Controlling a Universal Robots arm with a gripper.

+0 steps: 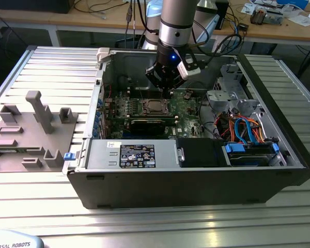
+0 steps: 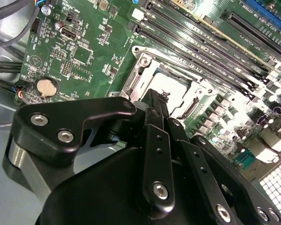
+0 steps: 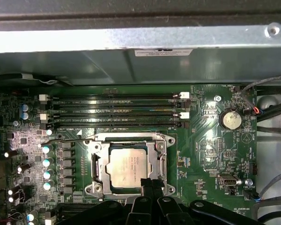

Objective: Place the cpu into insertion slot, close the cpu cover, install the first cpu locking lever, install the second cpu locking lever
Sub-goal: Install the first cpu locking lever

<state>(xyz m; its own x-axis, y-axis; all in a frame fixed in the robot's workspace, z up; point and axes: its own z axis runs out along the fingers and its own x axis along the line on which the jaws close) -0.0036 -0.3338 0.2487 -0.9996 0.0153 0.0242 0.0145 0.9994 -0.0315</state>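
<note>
Exterior view: the gripper [image 1: 168,90] hangs just above the insertion slot [image 1: 145,107]. Second wrist view: its fingers [image 2: 155,136] are pressed together, holding nothing. First wrist view: the cpu [image 3: 128,168] lies in the slot, with the cpu cover [image 3: 98,165] flat over it.

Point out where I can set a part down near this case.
Free: the ribbed table strip along the case near wall, and the stretch beyond it on the exterior view's right. Crowded: the grey fixture, the cables, and the claw by the cpu.
</note>
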